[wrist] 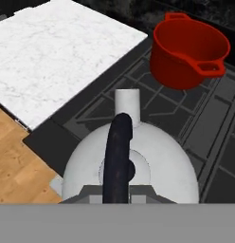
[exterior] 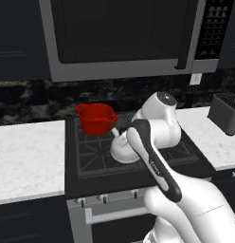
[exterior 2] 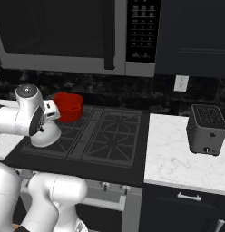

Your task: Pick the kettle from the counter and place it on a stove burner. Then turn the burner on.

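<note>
Kettle [wrist: 131, 163]: one; squat white-silver dome, smooth, with a short stub spout and a thin dark arched handle across the top. It is over the front-left part of the cooktop, on or just above the grate; I cannot tell if its base touches.
Jaws: the gripper [wrist: 120, 187] is closed narrow on the kettle's dark handle, seen from straight above in the hand view. In the base views the arm's white wrist covers the grip.
Burner [exterior: 93, 154]: front-left of the black cooktop; dark cast-iron grate with straight star-like ribs, matte.
Cooktop [exterior 2: 110, 136]: one; black, flat, grates in a left and a right block, small knobs along the front edge.
Pot [exterior: 96, 118]: one; red, round, straight-walled, two loop handles, open top. It stands on the rear-left grate, just behind the kettle, close but apart; the kettle's spout points toward it.
Tabletop left [exterior: 27, 156]: white marble-look slab with grey veining and a square edge, butting against the cooktop's left side.
Tabletop right [exterior 2: 178, 158]: same white marble look.
Toaster [exterior 2: 205, 129]: one; dark grey box with rounded corners, on the right slab, well apart from the stove.
Microwave [exterior: 124, 33]: one; dark door, grey frame, hung above the cooktop.
Open room: the right half of the cooktop is bare grate.
</note>
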